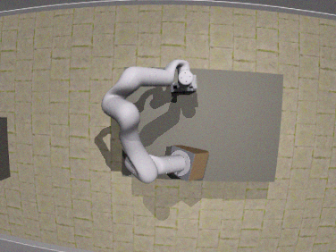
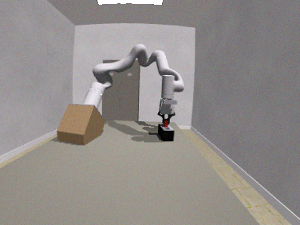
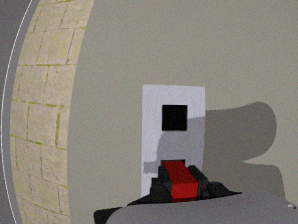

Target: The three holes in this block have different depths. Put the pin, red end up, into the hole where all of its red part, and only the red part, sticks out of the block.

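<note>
The block is a small dark box on the grey tabletop; from above in the wrist view it shows a white top with one open square hole. The pin's red end stands upright in the block, also seen in the exterior view. My gripper is directly over the block with its fingers shut on the red end of the pin. The other holes are hidden under the fingers. In the overhead view the wrist covers block and pin.
A brown wedge-shaped base box carries the arm at the tabletop's near edge. The grey tabletop stands above a tiled floor. Walls and a door stand behind.
</note>
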`<state>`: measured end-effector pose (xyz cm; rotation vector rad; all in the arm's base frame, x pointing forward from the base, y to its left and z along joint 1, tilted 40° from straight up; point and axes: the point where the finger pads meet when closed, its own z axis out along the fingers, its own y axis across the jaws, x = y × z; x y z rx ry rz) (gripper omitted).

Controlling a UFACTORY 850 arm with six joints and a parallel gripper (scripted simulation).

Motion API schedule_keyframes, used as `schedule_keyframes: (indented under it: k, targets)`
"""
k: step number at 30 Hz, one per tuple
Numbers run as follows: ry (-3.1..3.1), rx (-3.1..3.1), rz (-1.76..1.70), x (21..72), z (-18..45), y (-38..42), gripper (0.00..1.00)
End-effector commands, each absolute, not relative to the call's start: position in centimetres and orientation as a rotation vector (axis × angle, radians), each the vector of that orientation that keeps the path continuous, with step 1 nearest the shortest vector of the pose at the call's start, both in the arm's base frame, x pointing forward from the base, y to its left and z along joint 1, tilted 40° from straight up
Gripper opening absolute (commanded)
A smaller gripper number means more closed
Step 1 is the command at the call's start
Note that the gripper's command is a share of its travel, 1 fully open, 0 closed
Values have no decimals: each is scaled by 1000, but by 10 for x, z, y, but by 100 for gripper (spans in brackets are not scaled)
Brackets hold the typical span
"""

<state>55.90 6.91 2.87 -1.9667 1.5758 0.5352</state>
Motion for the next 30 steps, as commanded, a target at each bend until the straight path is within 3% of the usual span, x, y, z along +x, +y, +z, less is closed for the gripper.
schedule_keyframes:
  k: [1, 30]
  targets:
    - [1576, -1966, 533, 560, 29, 68, 0]
    - [1576, -1966, 533, 559, 49, 52, 0]
